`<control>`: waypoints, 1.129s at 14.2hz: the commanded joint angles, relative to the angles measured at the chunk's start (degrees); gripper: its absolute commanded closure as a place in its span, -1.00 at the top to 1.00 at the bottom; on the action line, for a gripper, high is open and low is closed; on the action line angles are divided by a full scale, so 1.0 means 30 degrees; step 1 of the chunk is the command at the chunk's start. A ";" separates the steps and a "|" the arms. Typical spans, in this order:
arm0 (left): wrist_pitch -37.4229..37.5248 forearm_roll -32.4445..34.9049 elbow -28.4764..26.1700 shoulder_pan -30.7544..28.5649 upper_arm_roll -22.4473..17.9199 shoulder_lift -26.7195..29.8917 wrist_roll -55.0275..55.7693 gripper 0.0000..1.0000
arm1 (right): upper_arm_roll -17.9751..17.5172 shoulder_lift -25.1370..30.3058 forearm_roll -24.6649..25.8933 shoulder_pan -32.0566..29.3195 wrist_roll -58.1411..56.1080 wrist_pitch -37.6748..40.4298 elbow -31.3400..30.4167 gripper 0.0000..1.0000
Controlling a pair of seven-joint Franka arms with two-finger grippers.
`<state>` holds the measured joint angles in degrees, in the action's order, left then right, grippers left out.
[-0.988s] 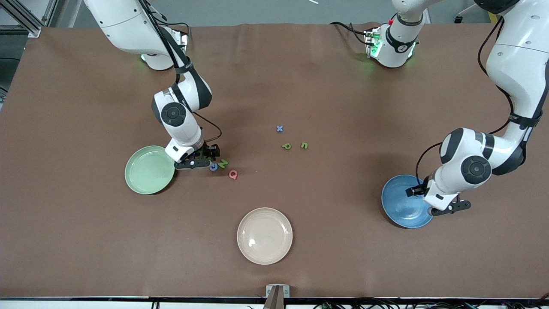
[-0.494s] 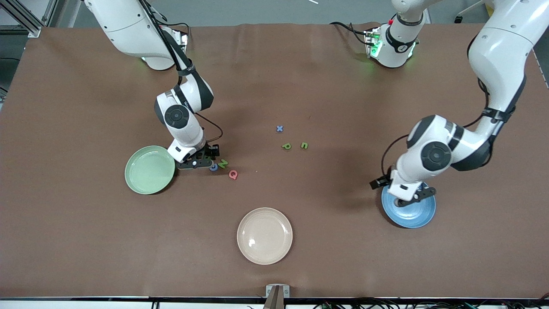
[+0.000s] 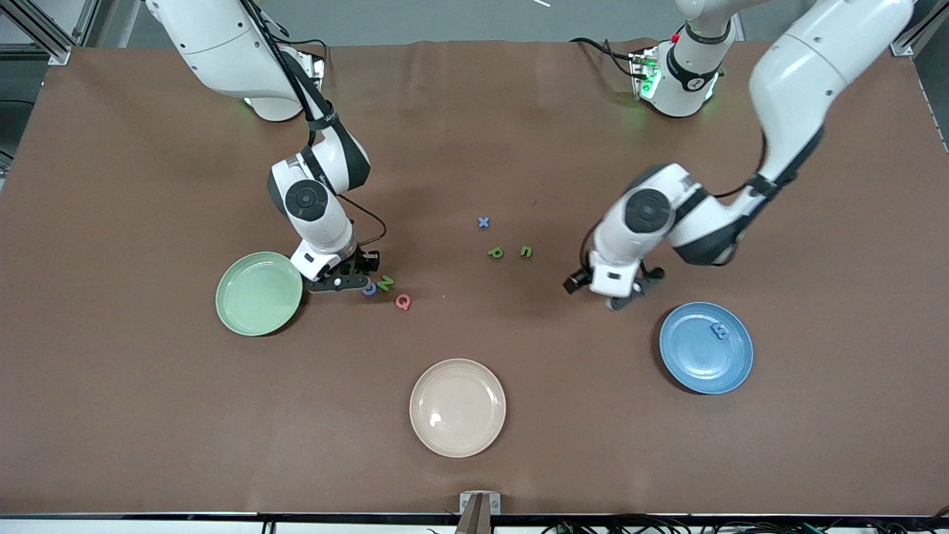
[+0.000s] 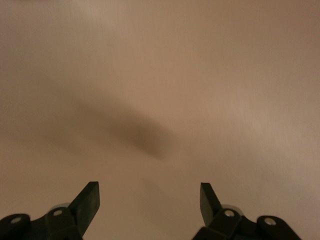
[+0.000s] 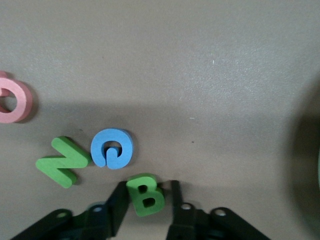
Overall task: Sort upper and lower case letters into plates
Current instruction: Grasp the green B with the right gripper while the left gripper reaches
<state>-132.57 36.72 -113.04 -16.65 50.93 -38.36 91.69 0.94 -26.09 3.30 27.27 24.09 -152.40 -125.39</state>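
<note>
My right gripper (image 3: 347, 281) is down at the table beside the pale green plate (image 3: 258, 294). In the right wrist view its fingers (image 5: 148, 184) stand on either side of a green B (image 5: 145, 195), one touching it, a small gap at the other. A blue G (image 5: 112, 148), a green N (image 5: 62, 161) and a pink Q (image 5: 12, 101) lie close by. My left gripper (image 3: 612, 293) is open and empty (image 4: 148, 186) over bare table between the green n (image 3: 526, 251) and the blue plate (image 3: 697, 367), which holds a small blue letter (image 3: 718, 331).
A blue x (image 3: 483, 222) and a green p (image 3: 495, 253) lie near the table's middle beside the n. A cream-beige plate (image 3: 457, 407) sits nearest the front camera.
My left arm has swung from over the blue plate toward the table's middle, uncovering the blue letter in that plate. My right gripper has stayed by the green B.
</note>
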 commanded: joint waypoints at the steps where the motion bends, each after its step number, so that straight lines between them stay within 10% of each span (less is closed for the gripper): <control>1: -0.0196 0.1437 -0.0230 0.1676 -0.0103 0.0015 0.4580 0.70 | 0.0125 0.0024 0.0307 -0.0155 0.0086 -0.0118 -0.0214 -0.65; 2: -0.0196 0.1644 -0.0259 0.2059 -0.0103 -0.0188 0.5754 0.67 | 0.0154 0.0024 0.0278 -0.0329 0.0144 -0.0089 -0.0185 -0.98; 7: -0.0548 0.5888 -0.0465 0.3876 -0.0366 -0.0979 1.4191 0.64 | 0.0096 0.1046 0.0132 -0.2260 -0.1052 0.0988 0.0281 -1.00; 11: -0.1070 0.6011 -0.0376 0.4260 -0.0630 -0.1185 1.5725 0.46 | -0.0022 0.1780 -0.2291 -0.3698 -0.3944 0.7777 0.3762 -1.00; 16: -0.1631 0.5982 -0.0318 0.4290 -0.0747 -0.2297 1.5844 0.33 | 0.0008 0.2016 -0.2828 -0.7356 -0.9252 0.8525 0.3568 -1.00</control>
<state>-136.12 53.58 -114.32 -4.08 48.96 -43.64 137.55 1.97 -20.01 -4.28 9.49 1.62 -126.35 -112.89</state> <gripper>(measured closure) 0.335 0.722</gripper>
